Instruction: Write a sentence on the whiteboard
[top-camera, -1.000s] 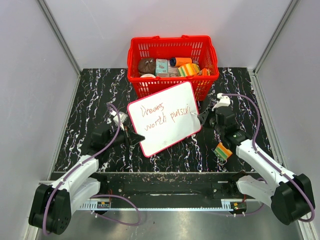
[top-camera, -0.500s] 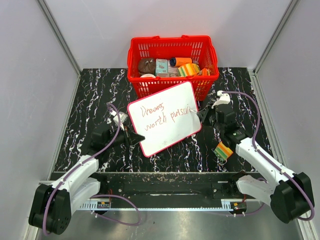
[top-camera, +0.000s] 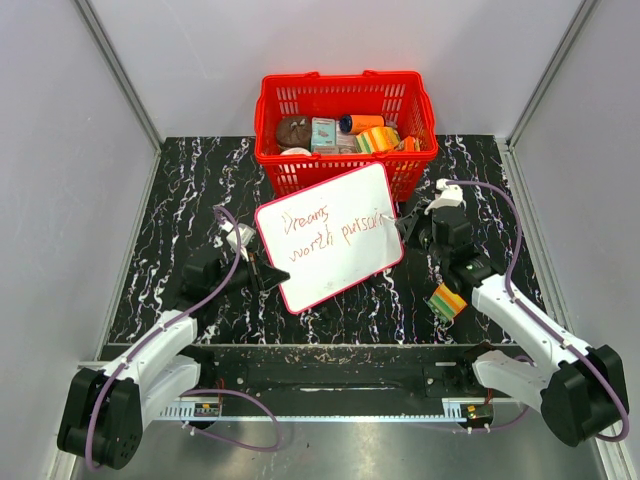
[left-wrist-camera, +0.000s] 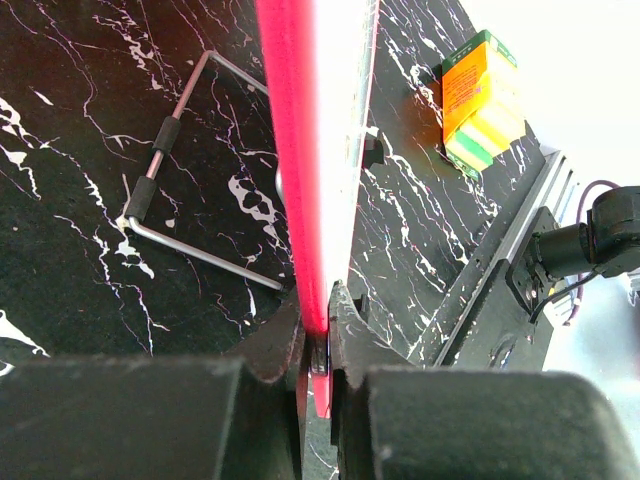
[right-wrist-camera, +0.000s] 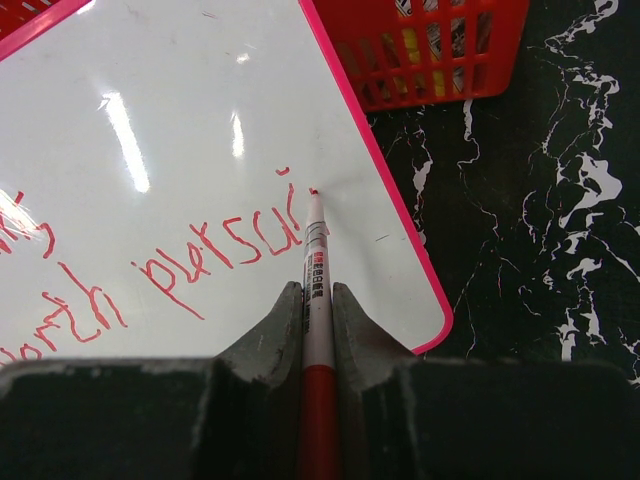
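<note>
The left tool (top-camera: 268, 277) clenches the left edge of the whiteboard (top-camera: 335, 278), holding it tilted over the tabletop (top-camera: 190, 180), just before the red basket (top-camera: 345, 80). The right tool (right-wrist-camera: 318, 300) grips a red marker pen (right-wrist-camera: 316, 250), its tip at the board. The sentence (top-camera: 325, 232) reads "Dreams worth pursui", so by my judgement only the last letters remain.

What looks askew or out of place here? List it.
The whiteboard sits rotated, not square to the table, clamped by its edge in the left gripper; its red writing climbs rightward. A small orange-and-green box lies loose beside the right arm.
</note>
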